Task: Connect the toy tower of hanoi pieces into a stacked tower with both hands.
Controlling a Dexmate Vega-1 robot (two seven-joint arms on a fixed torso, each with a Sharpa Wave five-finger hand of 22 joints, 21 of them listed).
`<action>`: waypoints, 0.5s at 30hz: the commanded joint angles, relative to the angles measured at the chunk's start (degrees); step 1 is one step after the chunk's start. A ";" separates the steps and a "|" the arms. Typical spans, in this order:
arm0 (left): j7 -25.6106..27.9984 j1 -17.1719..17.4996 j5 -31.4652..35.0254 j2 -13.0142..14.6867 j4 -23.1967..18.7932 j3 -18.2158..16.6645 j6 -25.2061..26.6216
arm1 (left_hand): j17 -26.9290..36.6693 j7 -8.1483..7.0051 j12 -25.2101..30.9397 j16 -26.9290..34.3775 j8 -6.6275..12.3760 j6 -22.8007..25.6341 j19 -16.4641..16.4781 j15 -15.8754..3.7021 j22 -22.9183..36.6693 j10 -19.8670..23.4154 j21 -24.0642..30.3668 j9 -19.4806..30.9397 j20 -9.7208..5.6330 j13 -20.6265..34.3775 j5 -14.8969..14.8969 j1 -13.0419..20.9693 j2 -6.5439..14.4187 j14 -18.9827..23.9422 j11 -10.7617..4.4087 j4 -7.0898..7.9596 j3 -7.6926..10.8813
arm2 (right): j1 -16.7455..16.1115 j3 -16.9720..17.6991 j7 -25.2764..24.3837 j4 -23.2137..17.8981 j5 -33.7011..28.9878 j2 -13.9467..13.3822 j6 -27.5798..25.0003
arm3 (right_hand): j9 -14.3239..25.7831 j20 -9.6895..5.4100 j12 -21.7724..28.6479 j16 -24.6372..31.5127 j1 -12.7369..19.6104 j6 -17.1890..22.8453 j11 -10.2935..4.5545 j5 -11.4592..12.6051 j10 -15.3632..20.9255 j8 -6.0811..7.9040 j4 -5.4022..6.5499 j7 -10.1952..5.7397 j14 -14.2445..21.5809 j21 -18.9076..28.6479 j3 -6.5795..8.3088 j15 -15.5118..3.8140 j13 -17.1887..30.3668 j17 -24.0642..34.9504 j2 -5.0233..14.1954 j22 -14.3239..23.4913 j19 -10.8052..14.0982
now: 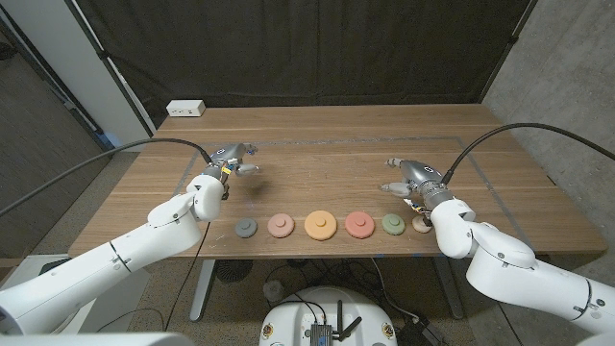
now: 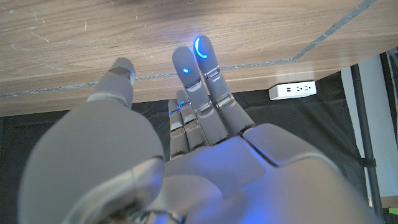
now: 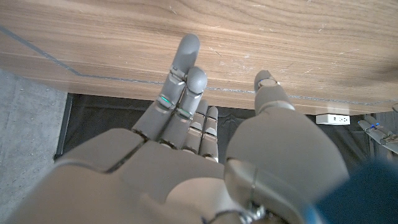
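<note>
Several toy discs lie in a row near the table's front edge: a grey disc (image 1: 246, 228), a pink disc (image 1: 281, 225), a large orange disc (image 1: 320, 225), a salmon disc (image 1: 358, 224), a green disc (image 1: 393, 224) and a small beige piece (image 1: 421, 224). My left hand (image 1: 233, 160) hovers open behind and left of the grey disc, holding nothing. My right hand (image 1: 410, 178) is open too, just behind the green disc and beige piece. In the left wrist view my left hand (image 2: 193, 137) has its fingers extended over bare wood. My right hand (image 3: 199, 149) looks the same in the right wrist view.
A white power strip (image 1: 185, 109) lies at the table's far left corner. A thin taped outline (image 1: 485, 183) marks the work area on the wood. Black cables run from both arms. A dark curtain hangs behind the table.
</note>
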 commanded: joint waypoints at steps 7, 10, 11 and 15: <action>1.93 2.16 1.11 0.00 0.20 -1.63 -1.85 | 0.01 0.26 -0.50 0.79 -0.47 -0.28 -0.23 -3.02 -0.33 -0.44 0.79 0.11 -5.96 0.24 0.44 0.49 0.02 0.25 0.03 0.11 -0.34 | -3.49 0.26 1.02 -3.52 -2.47 -3.02 -0.44 | 0.03 -4.72 -0.58 0.54 0.95 -0.61 0.25 0.18 -0.98 -0.25 -0.15 0.41 -0.06 1.07 -0.37 -6.21 0.18 0.11 -0.13 -0.21 -0.56; 2.51 2.80 0.64 -0.10 0.40 -2.26 -2.43 | -0.01 0.23 -0.50 0.94 -0.48 -0.26 -0.05 -3.01 -0.43 -0.35 0.97 0.11 -5.99 0.26 0.45 0.49 0.03 0.31 0.08 0.12 -0.42 | -3.45 -0.26 1.71 -4.11 -3.48 -3.33 -1.13 | -0.03 -4.71 -0.73 0.67 0.91 -1.01 0.20 0.13 -1.30 -0.43 -0.10 0.35 -0.05 1.36 -0.54 -6.19 0.05 0.10 -0.19 -0.33 -0.79; 2.67 2.99 0.48 -0.13 0.46 -2.46 -2.59 | -0.06 0.20 -0.50 0.94 -0.46 -0.18 -0.11 -3.01 -0.46 -0.31 0.99 0.11 -6.05 0.27 0.45 0.49 0.02 0.28 0.06 0.13 -0.44 | -3.41 -0.42 1.98 -4.27 -3.79 -3.45 -1.30 | -0.04 -4.71 -0.78 0.53 0.90 -1.06 0.07 0.12 -1.43 -0.45 -0.10 0.37 -0.21 1.38 -0.57 -6.19 0.03 -0.05 -0.20 -0.37 -0.86; 3.17 3.56 0.09 -0.34 0.63 -2.99 -2.82 | -0.24 0.18 -0.49 1.02 -0.47 -0.14 -0.03 -3.02 -0.63 -0.12 1.21 0.10 -5.95 0.31 0.46 0.43 0.09 0.26 0.05 0.20 -0.56 | -3.47 -0.76 3.14 -5.09 -4.65 -4.06 -1.86 | -0.15 -4.73 -0.85 0.23 0.76 -1.20 0.17 0.03 -1.63 -0.52 0.00 0.39 -0.64 1.68 -0.88 -6.18 -0.17 -0.75 -0.26 -0.78 -1.23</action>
